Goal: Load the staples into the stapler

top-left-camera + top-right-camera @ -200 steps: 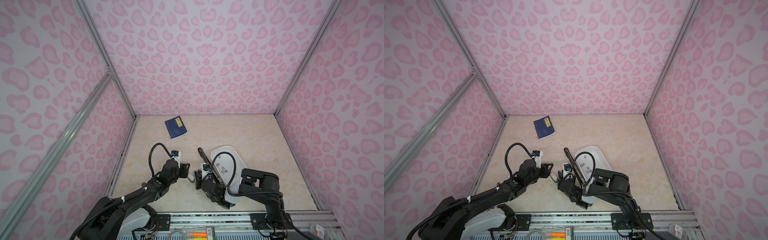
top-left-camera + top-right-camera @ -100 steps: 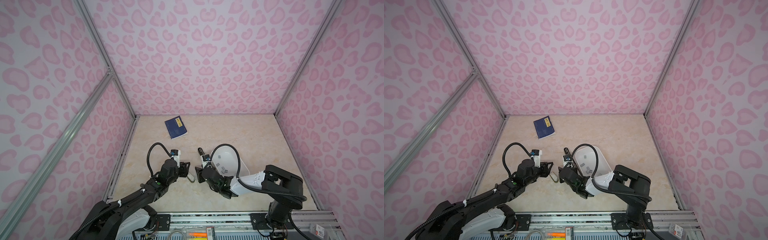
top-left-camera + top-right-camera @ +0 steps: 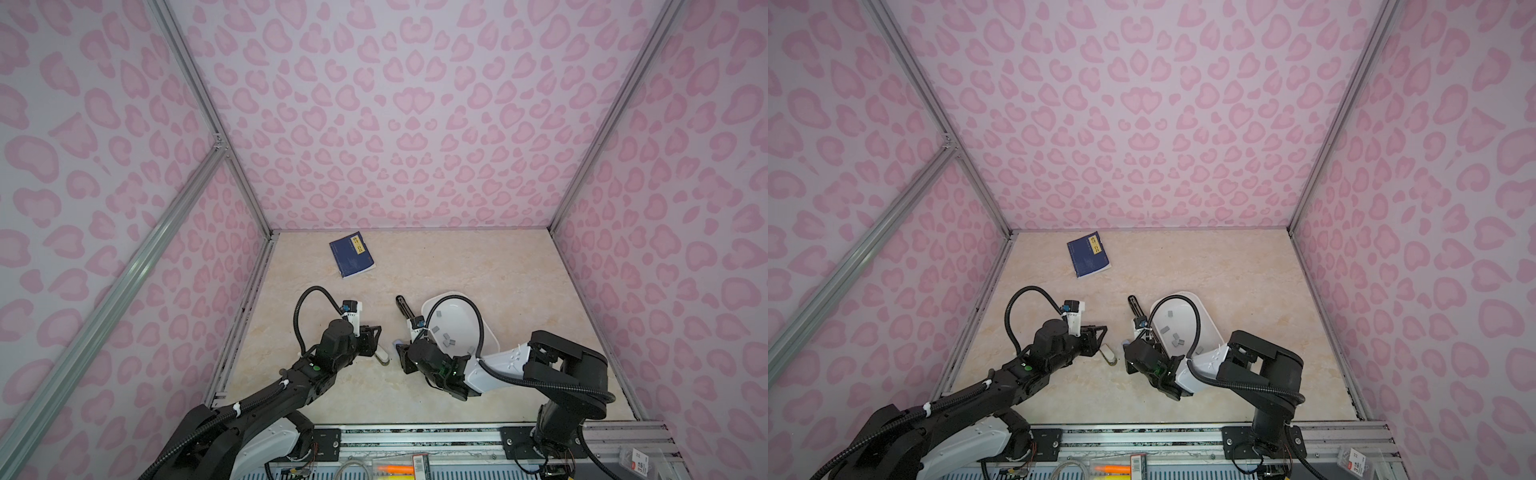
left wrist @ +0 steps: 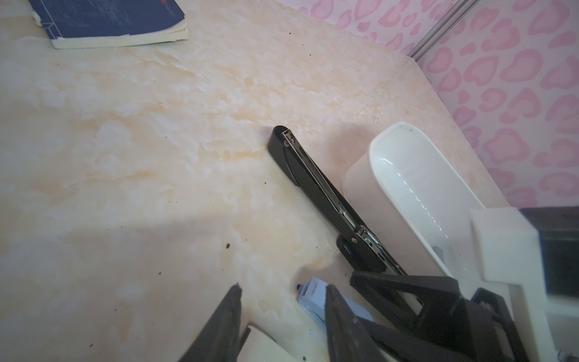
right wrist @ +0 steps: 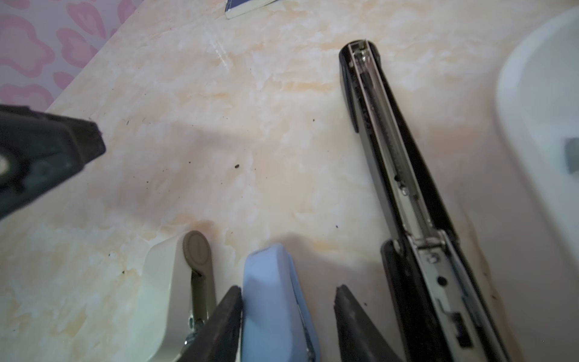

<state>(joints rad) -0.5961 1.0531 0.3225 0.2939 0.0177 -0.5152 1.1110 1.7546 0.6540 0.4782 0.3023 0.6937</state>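
A black stapler [image 3: 404, 307] lies opened flat beside the white tray [image 3: 453, 320], its metal channel [image 5: 391, 150] bare. Several grey staples [image 3: 449, 341] rest in the tray. My right gripper [image 5: 288, 290] is open around a light-blue stapler [image 5: 272, 313]. One finger [image 5: 225, 313] touches it and a gap shows at the other. My left gripper [image 4: 283, 288] stands open over the floor. A cream stapler [image 4: 269, 348] lies low between its fingers, also visible in a top view [image 3: 381, 356]. Whether they touch it I cannot tell.
A dark blue booklet [image 3: 352, 253] lies near the back left of the marble floor. Pink patterned walls close the cell on three sides. The right arm's cable [image 3: 478, 328] arcs over the tray.
My right gripper has opened wider around the light-blue stapler and its arm has stretched out low over the floor. The left arm has barely moved.
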